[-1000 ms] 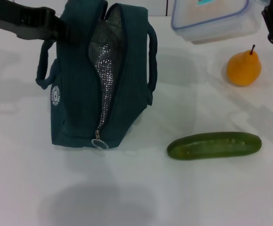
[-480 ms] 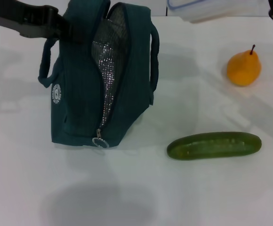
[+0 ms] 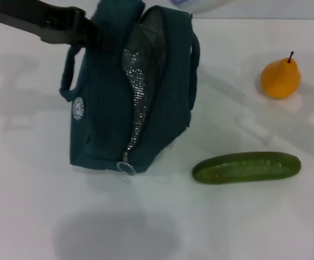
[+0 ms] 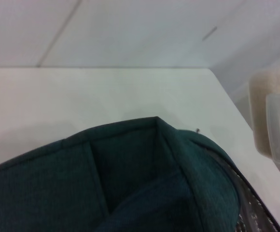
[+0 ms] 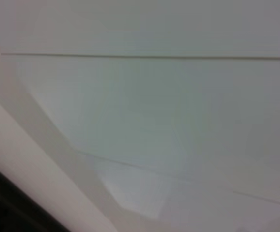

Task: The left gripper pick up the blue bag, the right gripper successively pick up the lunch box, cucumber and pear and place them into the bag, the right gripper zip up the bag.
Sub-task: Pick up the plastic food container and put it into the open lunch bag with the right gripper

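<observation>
The dark blue bag (image 3: 130, 97) stands upright on the white table, unzipped, its silver lining showing. My left gripper (image 3: 95, 37) reaches in from the left and is shut on the bag's top edge; the bag's top also shows in the left wrist view (image 4: 130, 179). Only a sliver of the clear lunch box (image 3: 200, 4) shows at the top edge of the head view, above the bag's opening; it also shows in the left wrist view (image 4: 275, 125). The green cucumber (image 3: 246, 167) lies to the right of the bag. The orange-yellow pear (image 3: 280, 78) stands at the far right. My right gripper is out of view.
The white table (image 3: 243, 227) stretches in front of the bag and cucumber. A pale wall (image 4: 140, 29) rises behind the table's far edge. The right wrist view shows only blurred pale surfaces.
The lunch box has risen and moved left, almost out of the top of the head view. The right gripper has left the view. The left gripper and bag have shifted right.
</observation>
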Available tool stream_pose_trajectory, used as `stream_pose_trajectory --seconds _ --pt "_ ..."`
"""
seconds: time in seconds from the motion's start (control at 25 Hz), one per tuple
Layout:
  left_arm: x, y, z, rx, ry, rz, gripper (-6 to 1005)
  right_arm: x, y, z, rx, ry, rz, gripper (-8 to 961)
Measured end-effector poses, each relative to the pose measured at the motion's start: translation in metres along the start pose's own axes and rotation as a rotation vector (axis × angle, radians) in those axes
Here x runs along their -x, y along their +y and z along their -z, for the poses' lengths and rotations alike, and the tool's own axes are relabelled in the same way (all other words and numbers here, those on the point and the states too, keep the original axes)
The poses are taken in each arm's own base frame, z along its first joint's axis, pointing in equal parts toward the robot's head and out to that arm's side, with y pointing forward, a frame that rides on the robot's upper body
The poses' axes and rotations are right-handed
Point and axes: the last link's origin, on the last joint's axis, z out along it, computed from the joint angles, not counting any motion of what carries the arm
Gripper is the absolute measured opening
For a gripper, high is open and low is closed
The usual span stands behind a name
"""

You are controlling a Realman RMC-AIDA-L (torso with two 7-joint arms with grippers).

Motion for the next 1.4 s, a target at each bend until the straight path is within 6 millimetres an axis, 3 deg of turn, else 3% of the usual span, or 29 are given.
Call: stream_pose_trajectory --seconds 0.32,0.64,1.4 --pt "-0.006 0.009 -0.015 0.032 -0.034 -0.024 45 -0.005 -0.003 -0.012 -0.001 0.044 -0.014 79" --pt "-0.012 0.019 -0.024 0.064 -0.039 -0.054 45 -0.01 -0.016 -0.008 -0.087 0.057 -0.013 77" --pt "-0.009 0.007 -0.033 0.136 -0.005 -0.007 45 -0.03 -0.052 0.005 -0.346 0.192 0.012 62"
